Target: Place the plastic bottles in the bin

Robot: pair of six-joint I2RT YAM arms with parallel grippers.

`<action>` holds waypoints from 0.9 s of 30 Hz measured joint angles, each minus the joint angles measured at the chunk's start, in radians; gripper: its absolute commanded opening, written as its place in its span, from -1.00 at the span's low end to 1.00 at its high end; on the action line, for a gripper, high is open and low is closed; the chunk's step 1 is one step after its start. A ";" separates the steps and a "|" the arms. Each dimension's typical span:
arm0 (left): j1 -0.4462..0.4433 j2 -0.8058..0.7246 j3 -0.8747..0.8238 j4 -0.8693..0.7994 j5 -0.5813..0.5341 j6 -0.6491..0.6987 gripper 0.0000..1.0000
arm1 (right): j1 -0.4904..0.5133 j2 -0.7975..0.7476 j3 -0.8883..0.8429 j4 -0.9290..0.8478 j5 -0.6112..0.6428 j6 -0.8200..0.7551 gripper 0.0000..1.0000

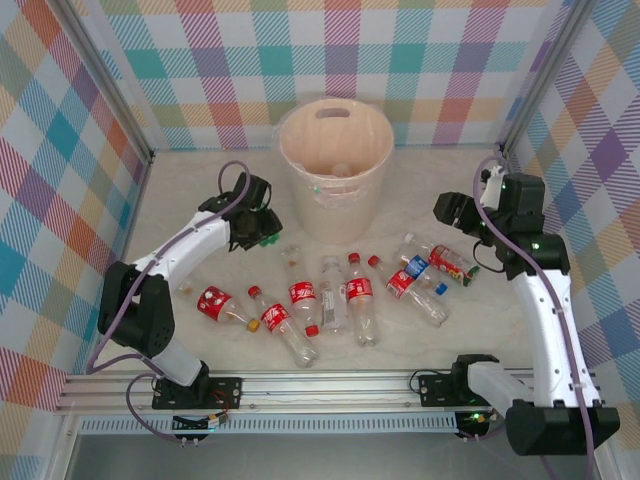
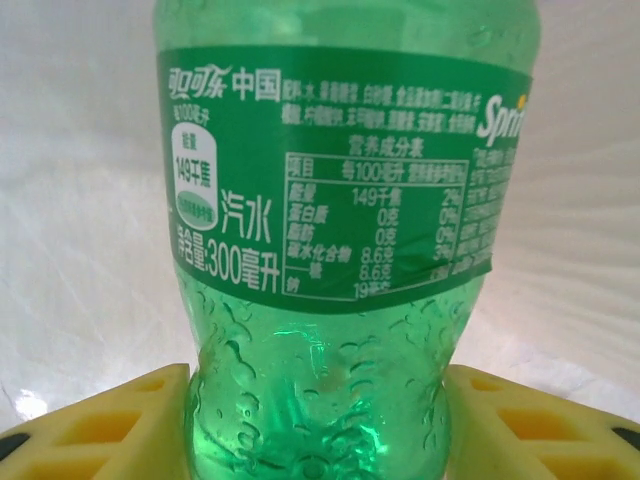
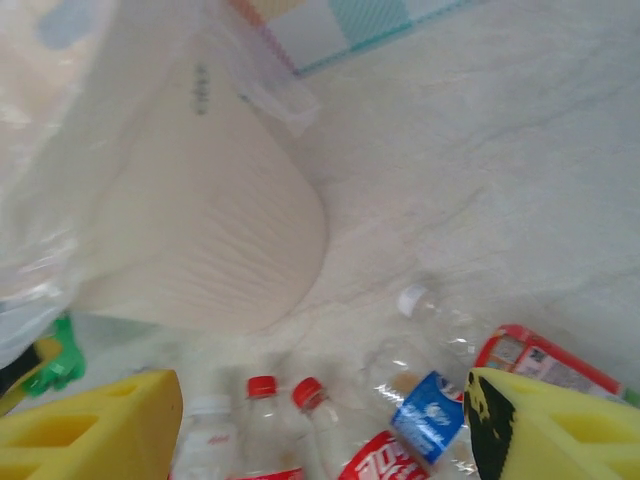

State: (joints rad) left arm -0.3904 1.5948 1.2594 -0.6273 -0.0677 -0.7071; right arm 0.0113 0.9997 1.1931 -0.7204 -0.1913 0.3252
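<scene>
In the left wrist view a green bottle with a green label stands between my yellow fingers, which press on both sides of its lower body. From above, my left gripper is raised above the table just left of the bin, a large cream bucket. My right gripper hangs open and empty to the right of the bin, above the scattered plastic bottles. Several of these lie in front of the bin: red-labelled ones, an unlabelled one and a blue-labelled one. The right wrist view shows the bin wall and the blue-labelled bottle.
Plaid walls close in the table on the left, back and right. A metal rail runs along the front edge by the arm bases. A red-labelled bottle lies close to the left arm's lower link.
</scene>
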 measured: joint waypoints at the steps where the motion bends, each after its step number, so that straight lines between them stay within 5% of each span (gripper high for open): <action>1: 0.000 -0.008 0.014 -0.003 -0.017 0.018 -0.08 | 0.000 -0.012 0.000 0.001 -0.025 0.001 0.48; 7: 0.001 -0.111 0.073 -0.054 -0.105 0.123 -0.27 | 0.043 -0.006 0.028 0.002 -0.102 0.025 0.48; 13: 0.001 -0.223 0.118 -0.018 -0.110 0.182 -0.51 | 0.232 0.072 0.109 0.042 -0.105 0.033 0.50; 27: 0.000 -0.282 0.005 0.290 0.222 0.311 -0.70 | 0.525 0.413 0.412 0.170 -0.146 0.042 0.62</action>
State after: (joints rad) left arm -0.3904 1.3128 1.2648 -0.3374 0.1543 -0.3958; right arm 0.5362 1.4128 1.6047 -0.5507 -0.3378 0.3668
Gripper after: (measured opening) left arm 0.531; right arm 0.801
